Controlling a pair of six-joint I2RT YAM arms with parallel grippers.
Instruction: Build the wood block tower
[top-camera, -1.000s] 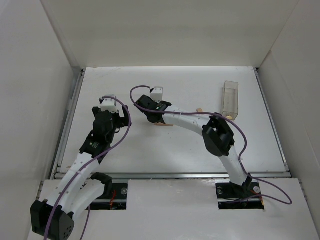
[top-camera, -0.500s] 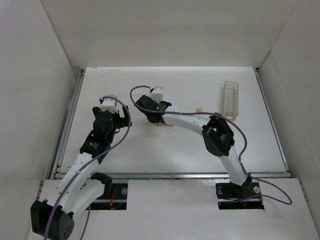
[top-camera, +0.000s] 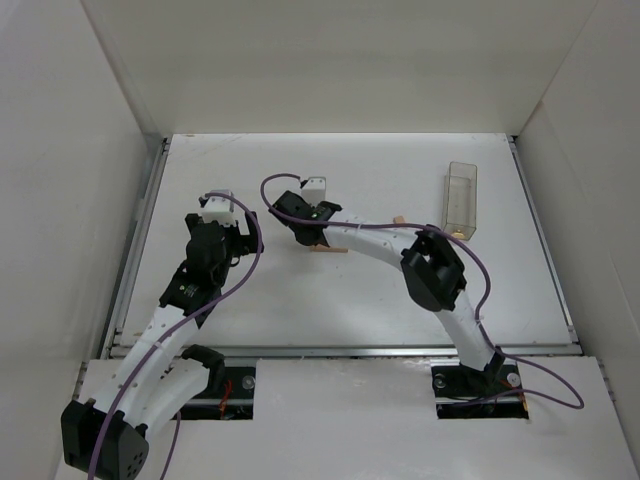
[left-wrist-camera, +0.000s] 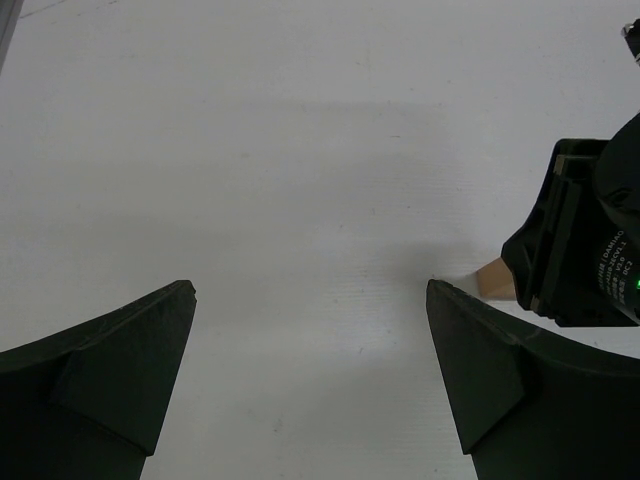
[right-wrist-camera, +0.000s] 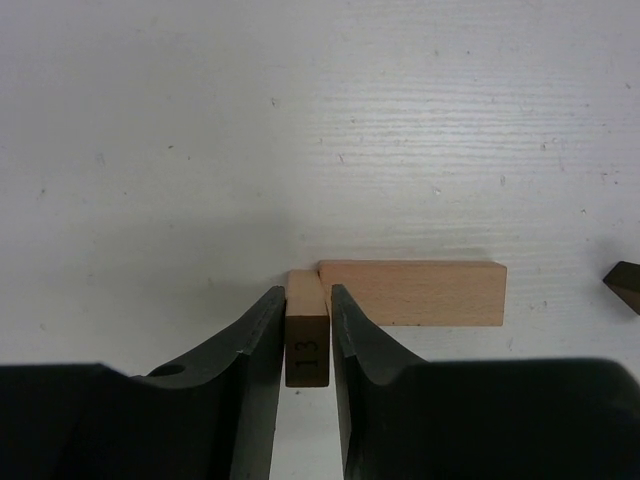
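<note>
A light tan block (right-wrist-camera: 306, 345) marked 13 on its end stands upright between the jaws of my right gripper (right-wrist-camera: 306, 290), which press close against its sides. Its far end rests on the table against the left end of a tan bar (right-wrist-camera: 412, 293) lying flat. A dark reddish-brown piece (right-wrist-camera: 625, 285) peeks in at the right edge. From above, my right gripper (top-camera: 305, 232) hangs over the tan bar (top-camera: 332, 249). My left gripper (top-camera: 242, 238) stays to its left, open and empty (left-wrist-camera: 310, 300), with a tan block corner (left-wrist-camera: 493, 280) beyond its right finger.
A clear plastic box (top-camera: 461, 198) stands upright at the back right. A small tan piece (top-camera: 398, 222) lies beside my right arm. White walls enclose the table (top-camera: 250, 300) on three sides.
My right wrist has shifted very slightly and its jaws have eased a little around the upright block. The left arm has not moved.
</note>
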